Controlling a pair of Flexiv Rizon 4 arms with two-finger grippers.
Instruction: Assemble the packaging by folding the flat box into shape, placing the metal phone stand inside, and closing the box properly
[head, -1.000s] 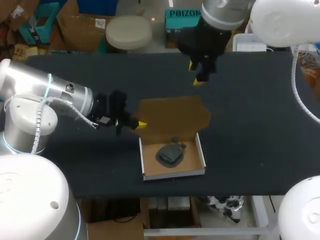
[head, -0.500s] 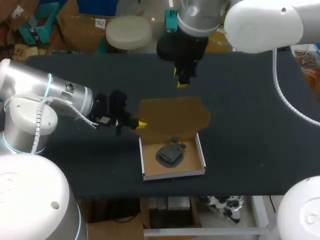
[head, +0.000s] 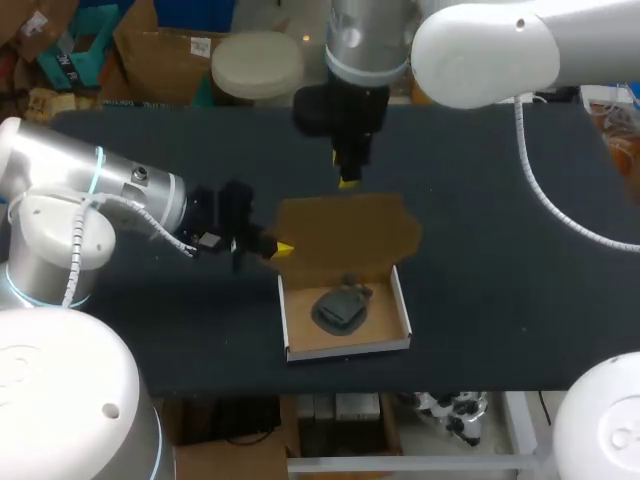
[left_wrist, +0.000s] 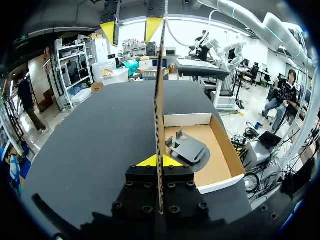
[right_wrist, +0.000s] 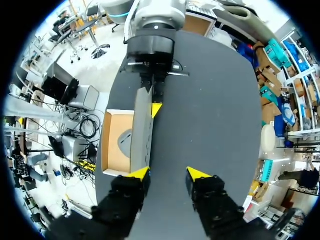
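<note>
Matt cardboard box (head: 350, 235), dull metal stand (head: 340, 305)

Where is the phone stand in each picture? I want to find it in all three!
Head view: the stand lies in the open box, in the middle of the table.
Left wrist view: the stand lies in the box, beside the raised lid.
Right wrist view: only part of the stand shows, behind the lid.
Shared landmark: the brown lid, pinched by the left gripper.

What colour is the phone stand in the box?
The phone stand is dark grey, clearest in the left wrist view.
</note>
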